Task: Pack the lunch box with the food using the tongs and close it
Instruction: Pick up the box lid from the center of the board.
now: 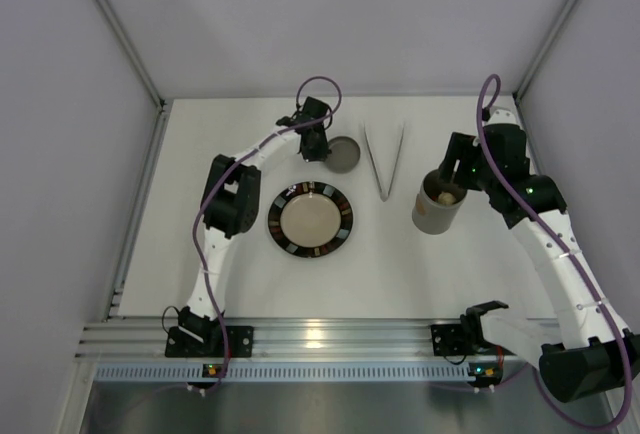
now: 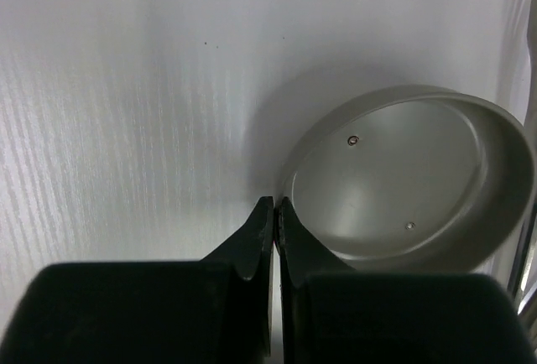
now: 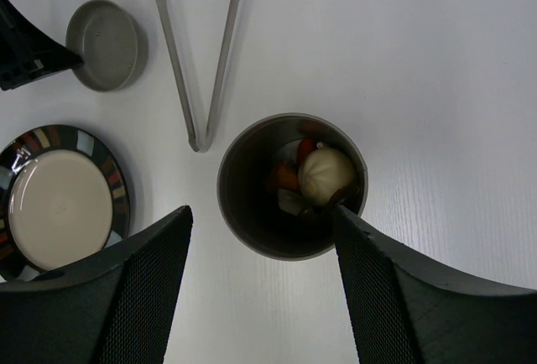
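Note:
The grey lunch box (image 1: 437, 212) stands upright at the right, with food (image 3: 325, 175) inside: a cream-white round piece on top of orange, red and white bits. My right gripper (image 3: 261, 210) hangs open just above it, one finger on either side of the rim (image 3: 243, 213). The round grey lid (image 2: 411, 179) lies upside down on the table behind the plate. My left gripper (image 2: 275, 205) is shut on the lid's near-left rim, one finger inside and one outside. The silvery tongs (image 1: 384, 159) lie flat between lid and lunch box, with nothing holding them.
A flat plate (image 1: 345, 219) with a dark patterned rim sits in the middle, nothing on it. White walls close off the table at the back and on both sides. The arm bases are bolted to the rail at the near edge.

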